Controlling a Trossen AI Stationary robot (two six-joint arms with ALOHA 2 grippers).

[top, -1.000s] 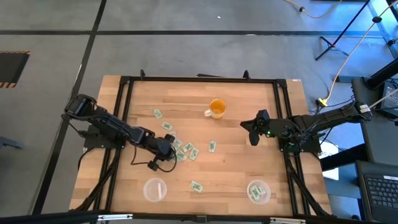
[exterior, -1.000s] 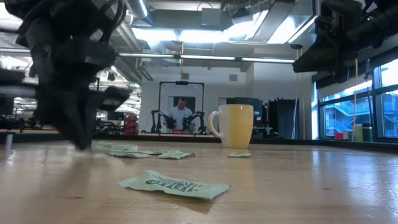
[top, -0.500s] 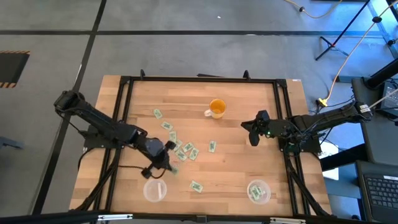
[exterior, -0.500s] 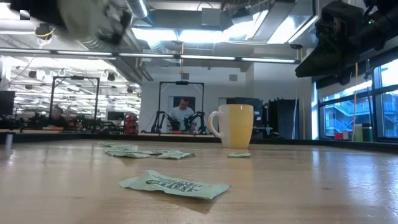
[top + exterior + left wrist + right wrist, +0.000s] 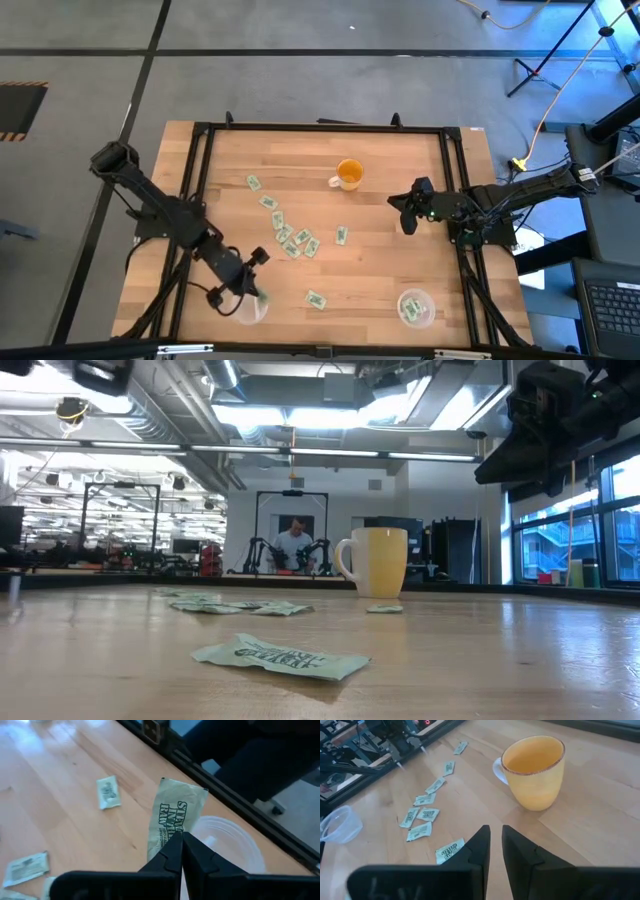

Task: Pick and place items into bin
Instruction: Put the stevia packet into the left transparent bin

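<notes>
Several small green-and-white packets [image 5: 290,240] lie flat in a loose group at the table's middle, and one more [image 5: 316,299] lies near the front edge. My left gripper [image 5: 254,290] hovers over the rim of the left clear bin [image 5: 246,308], shut on one packet [image 5: 177,810]. My right gripper [image 5: 405,218] waits above the table's right side, touching nothing, its fingers [image 5: 480,847] a narrow gap apart. The orange mug [image 5: 349,174] stands on the far part of the table. My left gripper pinches the packet between its two fingertips [image 5: 172,845], at the end nearest the wrist [image 5: 161,842]. The rest of the packet sticks out beyond the fingers. It is lifted clear of the table, next to the clear bin's rim [image 5: 235,827].
A second clear bin [image 5: 415,307] at the front right holds some packets. A black frame [image 5: 200,130] runs around the tabletop. In the low view a packet [image 5: 280,657] lies in the foreground and the mug [image 5: 380,560] stands behind it. A person sits far back in the room.
My left gripper has risen from the group of packets with one packet in its fingers. It has swung toward the table's near edge and now hangs over the left clear bin. In the low view it has lifted out of sight. The right arm has kept still.
</notes>
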